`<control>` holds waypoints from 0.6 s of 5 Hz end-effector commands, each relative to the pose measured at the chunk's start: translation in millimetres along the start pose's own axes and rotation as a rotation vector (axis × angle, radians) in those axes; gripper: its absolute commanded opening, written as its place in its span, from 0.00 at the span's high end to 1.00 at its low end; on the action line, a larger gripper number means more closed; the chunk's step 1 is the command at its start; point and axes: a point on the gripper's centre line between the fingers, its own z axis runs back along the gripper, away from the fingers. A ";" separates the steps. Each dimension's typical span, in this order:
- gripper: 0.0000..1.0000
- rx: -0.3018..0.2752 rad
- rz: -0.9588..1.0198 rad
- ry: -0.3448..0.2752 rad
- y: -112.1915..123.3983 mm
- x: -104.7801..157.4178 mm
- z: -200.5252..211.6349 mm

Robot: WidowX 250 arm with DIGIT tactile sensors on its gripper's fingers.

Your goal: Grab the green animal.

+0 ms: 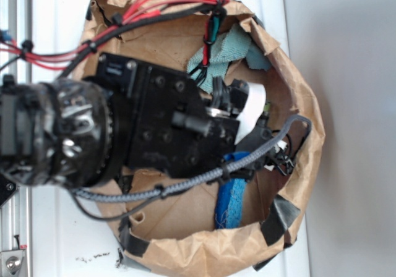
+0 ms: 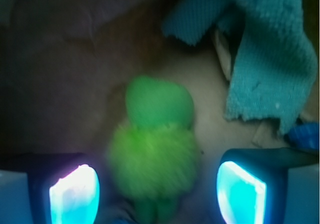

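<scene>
— Why are the jaws (image 2: 157, 184) held so low inside the paper bag (image 1: 291, 91)?

— My guess is they're lining up for the grab. In the wrist view the jaws stand wide apart, clamped on nothing, and the green animal (image 2: 152, 144) lies between them, fuzzy body level with the glowing pads (image 2: 75, 194), smooth head pointing away beyond the tips. Neither pad touches it yet, as far as the blur allows.

— What else is in the bag?

— A teal rag (image 2: 270, 59) hangs ahead of the jaws and off toward the right-hand pad. A blue sponge (image 1: 232, 200) sits on the opposite side of the jaws from the rag. From the exterior view the arm (image 1: 124, 128) covers the toy entirely.

— And the bag itself?

— It rests on the white surface (image 1: 62, 240), rim rolled down.
</scene>
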 end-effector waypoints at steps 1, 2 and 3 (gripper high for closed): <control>0.00 -0.091 -0.082 -0.123 -7.3 -9.7 -2.7; 0.00 -0.053 -0.081 -0.146 -7.8 -11.8 -11.8; 0.00 -0.028 -0.073 -0.157 -10.5 -11.2 -17.0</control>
